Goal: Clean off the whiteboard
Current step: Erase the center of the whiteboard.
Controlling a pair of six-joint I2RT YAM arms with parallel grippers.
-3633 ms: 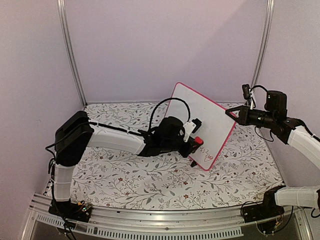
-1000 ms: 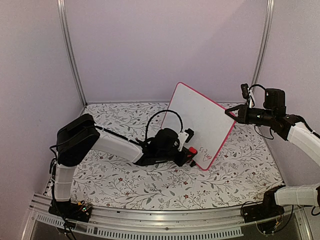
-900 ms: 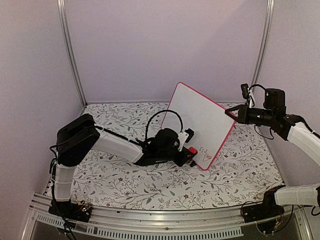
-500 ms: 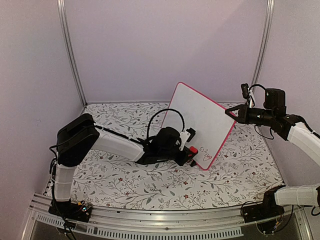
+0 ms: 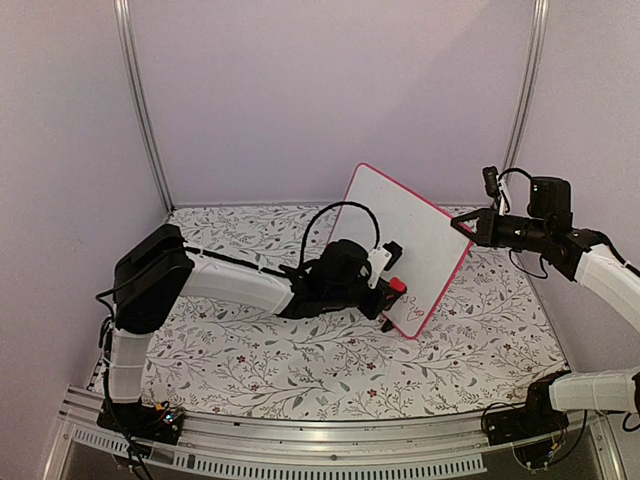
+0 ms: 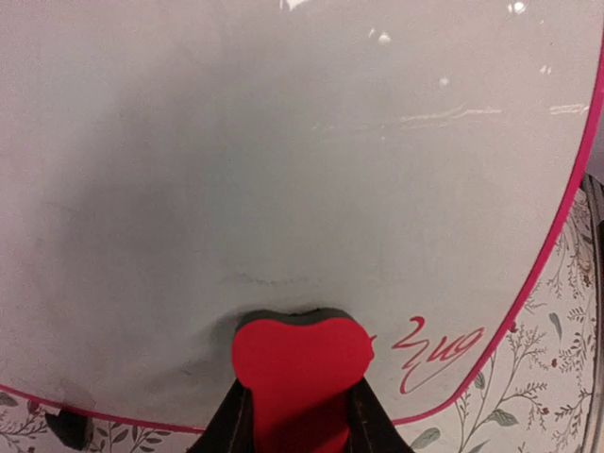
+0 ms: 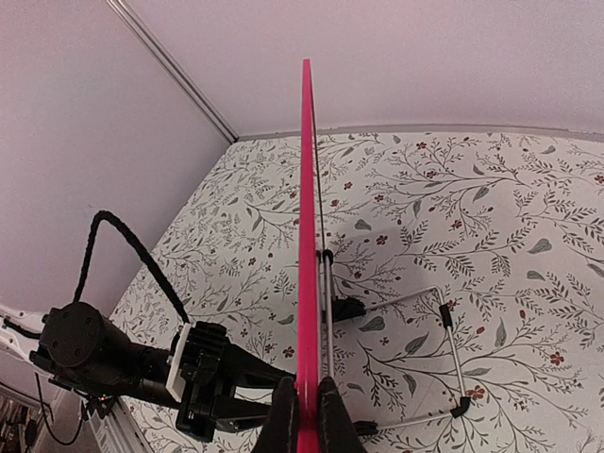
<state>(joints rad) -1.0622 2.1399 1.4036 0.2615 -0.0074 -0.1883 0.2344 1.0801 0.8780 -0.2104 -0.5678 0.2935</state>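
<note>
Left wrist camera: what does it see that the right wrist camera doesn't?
Only the left wrist view shows the white face of the pink-framed rectangular whiteboard, red handwriting on it, and a small red eraser block pressed against it. Only the right wrist view shows the thin wire stand behind it and the right gripper pinching its edge. Both show the board's frame and the flowery tablecloth.
</note>
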